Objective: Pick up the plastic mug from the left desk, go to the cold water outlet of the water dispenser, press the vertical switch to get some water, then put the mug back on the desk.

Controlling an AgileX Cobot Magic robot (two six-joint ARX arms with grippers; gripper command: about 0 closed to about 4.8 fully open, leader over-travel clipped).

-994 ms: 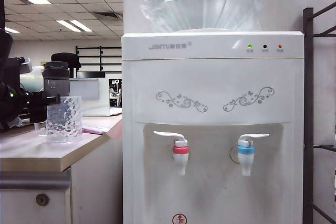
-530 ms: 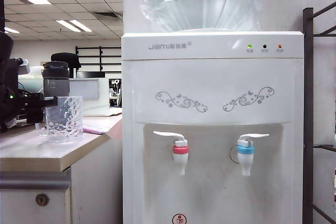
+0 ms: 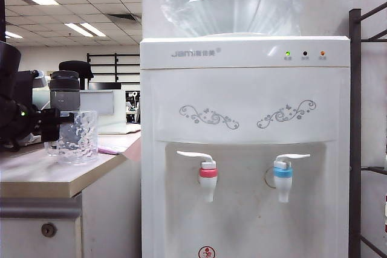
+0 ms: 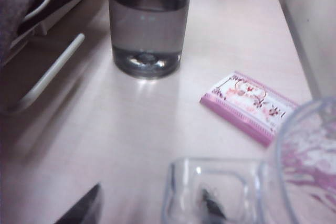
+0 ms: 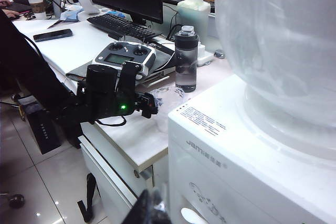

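Note:
The clear dimpled plastic mug [image 3: 78, 137] stands on the left desk [image 3: 36, 176]. My left gripper [image 3: 54, 125] is open at the mug's left side, level with it. In the left wrist view the left gripper [image 4: 147, 211] has one dark finger [image 4: 84, 211] outside the clear handle [image 4: 210, 190], and the other shows through the handle loop, with the mug wall [image 4: 310, 156] beside it. The water dispenser [image 3: 242, 101] carries the blue-collared cold water outlet [image 3: 283, 176] with its white switch lever [image 3: 293, 158]. My right gripper [image 5: 149, 208] hangs shut beside the dispenser front, holding nothing.
A smoky-grey bottle [image 3: 65, 92] with a black lid stands behind the mug, and a pink packet [image 4: 247, 103] lies beside it. The pink-red-collared tap [image 3: 208, 176] sits left of the cold one. A dark metal rack [image 3: 357, 137] stands right of the dispenser. A remote controller [image 5: 126, 56] lies on the desk.
My left gripper has moved right along the desk until its fingers overlap the mug's left side. The mug seems nudged slightly right. The dispenser and taps look the same.

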